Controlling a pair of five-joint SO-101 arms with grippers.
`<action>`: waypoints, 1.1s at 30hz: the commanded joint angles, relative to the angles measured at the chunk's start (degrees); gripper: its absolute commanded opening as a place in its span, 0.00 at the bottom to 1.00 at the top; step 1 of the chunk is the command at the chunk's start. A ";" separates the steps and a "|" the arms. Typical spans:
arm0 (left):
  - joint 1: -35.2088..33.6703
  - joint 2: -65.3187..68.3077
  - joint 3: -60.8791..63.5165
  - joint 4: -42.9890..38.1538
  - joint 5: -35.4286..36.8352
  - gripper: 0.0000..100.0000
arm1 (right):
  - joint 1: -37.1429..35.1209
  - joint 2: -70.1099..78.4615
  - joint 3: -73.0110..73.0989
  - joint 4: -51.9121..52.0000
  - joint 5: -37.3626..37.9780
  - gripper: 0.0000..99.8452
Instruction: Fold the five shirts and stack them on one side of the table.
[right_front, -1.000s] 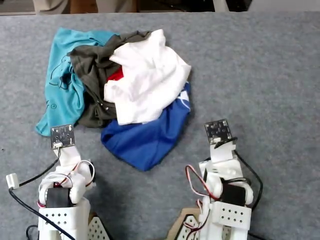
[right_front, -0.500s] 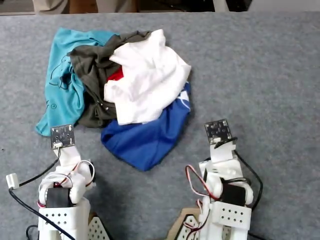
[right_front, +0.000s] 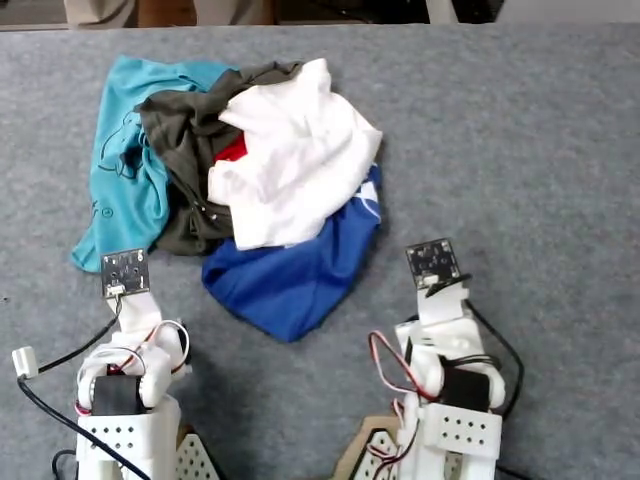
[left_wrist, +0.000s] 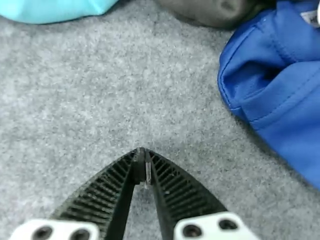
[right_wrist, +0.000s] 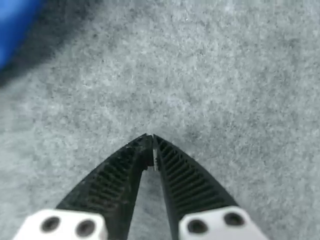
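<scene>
Nearest: left pincer and right pincer, tips together, empty, low over grey table. Just beyond: blue shirt. Farther: white shirt, dark shirt, teal shirt, heaped unfolded, red shirt buried between.

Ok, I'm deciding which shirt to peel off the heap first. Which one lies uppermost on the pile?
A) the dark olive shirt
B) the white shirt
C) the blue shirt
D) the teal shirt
B: in the high view the white shirt drapes over the dark olive shirt and the blue shirt, with nothing covering it.
</scene>
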 joint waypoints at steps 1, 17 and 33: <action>0.97 -0.66 0.62 0.26 0.09 0.02 | -3.38 -0.31 0.04 0.35 0.44 0.02; 0.88 -1.01 0.09 -2.37 -1.41 0.02 | -3.21 -0.31 -0.22 -15.56 0.35 0.02; -11.08 -0.48 -8.35 -15.38 -11.08 0.02 | -4.53 0.22 -13.05 -17.23 -0.09 0.02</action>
